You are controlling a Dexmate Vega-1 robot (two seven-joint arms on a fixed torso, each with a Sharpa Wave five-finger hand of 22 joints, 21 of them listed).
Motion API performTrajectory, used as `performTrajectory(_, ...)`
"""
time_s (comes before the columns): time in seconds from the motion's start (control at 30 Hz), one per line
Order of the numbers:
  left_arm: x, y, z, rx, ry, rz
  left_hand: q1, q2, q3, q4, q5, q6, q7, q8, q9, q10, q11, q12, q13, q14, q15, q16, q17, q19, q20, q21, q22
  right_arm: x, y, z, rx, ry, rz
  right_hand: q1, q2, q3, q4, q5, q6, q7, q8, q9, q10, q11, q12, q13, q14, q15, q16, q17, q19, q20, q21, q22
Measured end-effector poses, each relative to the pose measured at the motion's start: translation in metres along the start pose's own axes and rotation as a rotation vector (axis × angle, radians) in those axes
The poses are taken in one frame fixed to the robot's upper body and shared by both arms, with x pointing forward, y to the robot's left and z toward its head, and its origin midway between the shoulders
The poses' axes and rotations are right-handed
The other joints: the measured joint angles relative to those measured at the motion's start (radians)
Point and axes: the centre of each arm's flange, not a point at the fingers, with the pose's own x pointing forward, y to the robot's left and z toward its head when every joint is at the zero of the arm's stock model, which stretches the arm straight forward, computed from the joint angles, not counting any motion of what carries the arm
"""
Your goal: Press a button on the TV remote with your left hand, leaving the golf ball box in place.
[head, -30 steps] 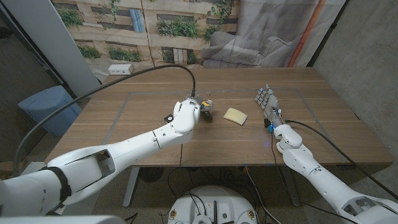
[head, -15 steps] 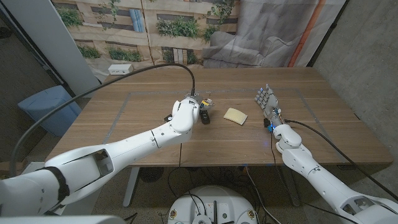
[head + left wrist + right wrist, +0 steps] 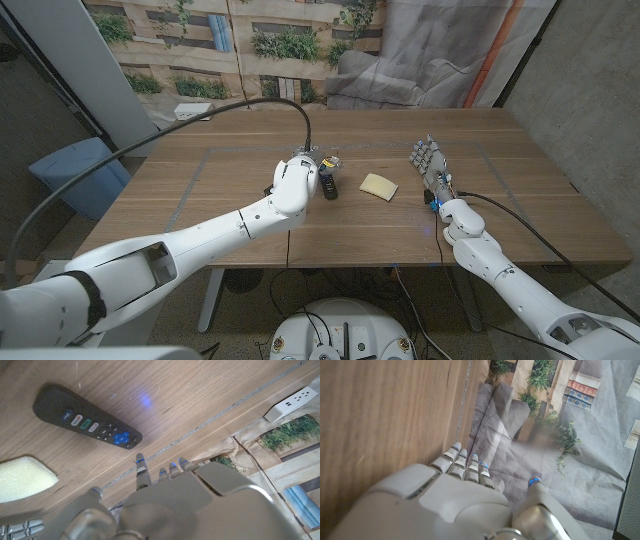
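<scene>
A black TV remote [image 3: 328, 185] lies near the middle of the wooden table [image 3: 250, 150]. In the left wrist view the remote [image 3: 87, 422] shows its coloured buttons facing up. My left hand [image 3: 297, 178] hovers just beside it on its left, holding nothing; its fingertips [image 3: 142, 466] stay apart from the remote. A pale yellow golf ball box [image 3: 378, 186] sits just right of the remote, and its corner [image 3: 25, 474] shows in the left wrist view. My right hand [image 3: 431, 164] stands on its edge further right, fingers straight and holding nothing; its back [image 3: 445, 505] shows in the right wrist view.
A white power strip [image 3: 194, 112] lies at the table's far left corner, also seen from the left wrist [image 3: 295, 402]. A thick black cable [image 3: 200, 125] arcs over the left half of the table. A blue bin [image 3: 75, 170] stands on the floor to the left.
My left hand has risen slightly. The remote, the box and my right hand have stayed put.
</scene>
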Motion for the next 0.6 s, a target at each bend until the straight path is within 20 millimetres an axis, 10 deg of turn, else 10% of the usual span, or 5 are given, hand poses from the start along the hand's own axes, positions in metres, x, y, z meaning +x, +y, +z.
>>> performTrajectory(0.6,-0.018,0.015,-0.026,-0.146,-0.023,0.078,0.0,0.0,0.001,0.0,0.0,0.006,-0.005,0.0,0.0,0.0,0.0,0.007,0.0,-0.004,0.004,0.0,0.0,0.0,0.0,0.007,-0.003,0.0,0.003,0.003,-0.01,0.001,0.004,0.0,0.0,0.0,0.0,0.0,0.0,0.0,0.0,0.0,0.0,0.0,0.0,0.0,0.0,0.0,0.0,-0.005,0.0,0.0,0.0,0.0)
